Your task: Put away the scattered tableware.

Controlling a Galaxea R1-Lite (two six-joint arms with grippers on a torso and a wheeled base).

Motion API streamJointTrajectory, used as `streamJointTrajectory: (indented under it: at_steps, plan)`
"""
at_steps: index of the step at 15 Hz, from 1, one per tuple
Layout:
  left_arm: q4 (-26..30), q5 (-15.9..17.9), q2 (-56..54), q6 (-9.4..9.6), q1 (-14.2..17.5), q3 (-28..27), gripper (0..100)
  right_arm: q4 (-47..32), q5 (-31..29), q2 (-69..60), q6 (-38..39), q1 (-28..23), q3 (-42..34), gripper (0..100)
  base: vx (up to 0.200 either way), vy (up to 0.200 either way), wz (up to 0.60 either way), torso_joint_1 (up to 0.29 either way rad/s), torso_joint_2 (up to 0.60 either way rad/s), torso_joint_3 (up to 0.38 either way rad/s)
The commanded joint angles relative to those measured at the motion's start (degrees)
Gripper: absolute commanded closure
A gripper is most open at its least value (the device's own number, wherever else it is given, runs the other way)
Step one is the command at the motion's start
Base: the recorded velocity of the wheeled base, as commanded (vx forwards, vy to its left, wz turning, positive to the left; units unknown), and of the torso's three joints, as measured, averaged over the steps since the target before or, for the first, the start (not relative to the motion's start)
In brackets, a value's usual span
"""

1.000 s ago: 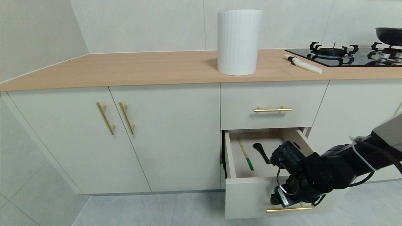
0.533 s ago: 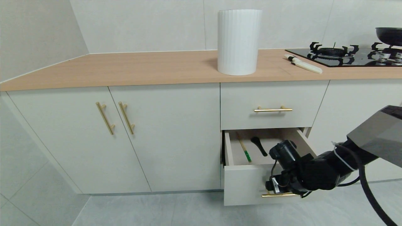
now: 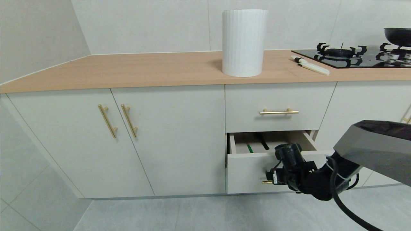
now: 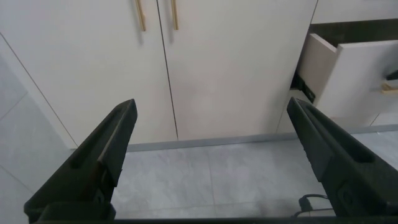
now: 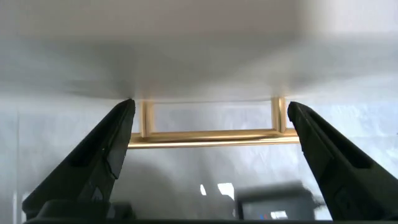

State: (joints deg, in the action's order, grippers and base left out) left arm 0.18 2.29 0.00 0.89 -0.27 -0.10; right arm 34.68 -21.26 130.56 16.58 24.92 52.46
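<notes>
From the head camera we see the lower drawer (image 3: 250, 171) open only a little. In the gap lie a pair of chopsticks (image 3: 249, 148) with a green end and, just beside them, a black utensil (image 3: 261, 142); both are deep in the drawer's left part. Our right gripper (image 3: 273, 179) sits low against the drawer front, at the brass handle (image 3: 266, 182), whose end pokes out beside it. Above is the upper drawer (image 3: 279, 96), pushed in. On the counter (image 3: 128, 69) stands a tall white ribbed canister (image 3: 244, 43), and a knife (image 3: 310, 65) lies to its right, near the stove (image 3: 350, 57), which carries a dark pan (image 3: 398, 35).

From the left wrist, our left gripper (image 4: 211, 112) has its fingers (image 4: 99, 162) spread wide with nothing between them. It hangs above the grey floor (image 4: 211, 180), facing the cupboard doors (image 4: 236, 62); the drawer's side juts out nearby.

From the right wrist, the right gripper's fingers (image 5: 102, 162) are likewise apart. The handle (image 5: 211, 138) runs across between them, close against the pale drawer front (image 5: 205, 62).
</notes>
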Motion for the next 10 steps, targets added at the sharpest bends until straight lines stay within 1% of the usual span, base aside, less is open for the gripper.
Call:
streamJointTrajectory:
  at_steps: [1,3,5,8,10]
  plan:
    - [-0.01,-0.01,0.00,-0.01,0.00,0.01,0,4.87,-0.10,3.82,0.03,-0.75,0.01,0,0.000,0.000,0.00,0.000,0.00,0.000]
    - [-0.01,-0.01,0.00,-0.01,0.00,0.01,0,12.52,-1.42,6.20,-0.23,-1.27,-0.16,0,0.000,0.000,0.00,0.000,0.00,0.000]
    - [-0.01,-0.01,0.00,-0.01,0.00,0.01,0,17.61,-2.47,8.31,-0.50,-1.63,0.28,0,0.000,0.000,0.00,0.000,0.00,0.000]
    - [-0.01,-0.01,0.00,-0.01,0.00,0.01,0,20.60,-2.73,9.98,-0.50,-1.71,1.60,0,0.000,0.000,0.00,0.000,0.00,0.000]
    - [-0.01,-0.01,0.00,-0.01,0.00,0.01,0,23.06,-4.76,11.91,-0.67,-1.89,3.00,0,0.000,0.000,0.00,0.000,0.00,0.000]
